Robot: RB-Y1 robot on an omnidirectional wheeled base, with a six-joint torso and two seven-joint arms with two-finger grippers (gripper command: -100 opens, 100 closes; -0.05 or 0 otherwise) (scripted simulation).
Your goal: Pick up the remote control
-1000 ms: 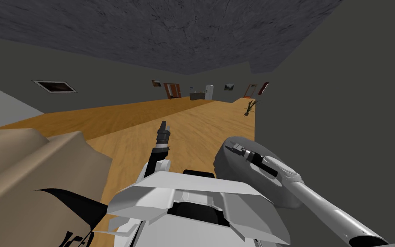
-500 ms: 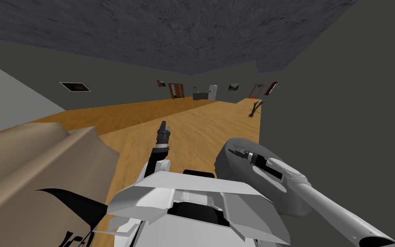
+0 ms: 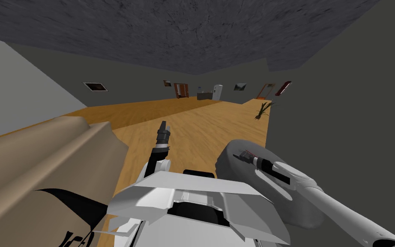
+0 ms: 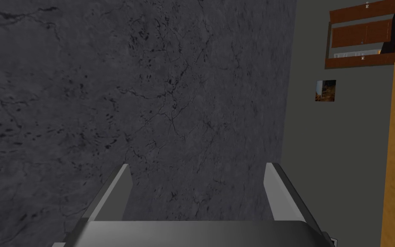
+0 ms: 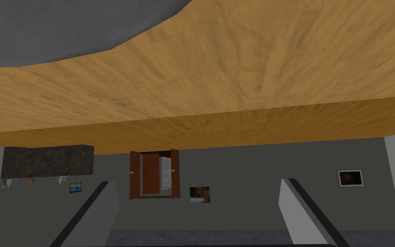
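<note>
My left gripper (image 3: 163, 125) stands upright over the wooden floor (image 3: 201, 124), just ahead of my chest. In the left wrist view its fingers (image 4: 124, 188) are apart with nothing between them, so it is open. My right gripper (image 3: 238, 155) reaches in from the lower right and hangs over a rounded grey seat-like lump (image 3: 228, 173). In the right wrist view the right gripper (image 5: 198, 184) is open and empty, facing the floor and a far wall.
A tan sofa (image 3: 42, 163) stands close on my left. A dark grey wall (image 3: 346, 128) runs close along my right. A small plant (image 3: 263, 110) stands by that wall's far corner. A long stretch of wooden floor leads to far doors and cabinets.
The whole head view has slid rightward, so I have turned to my left. The sofa now reaches further in. My left gripper keeps its pose, but the right one has shifted right and down in the head view.
</note>
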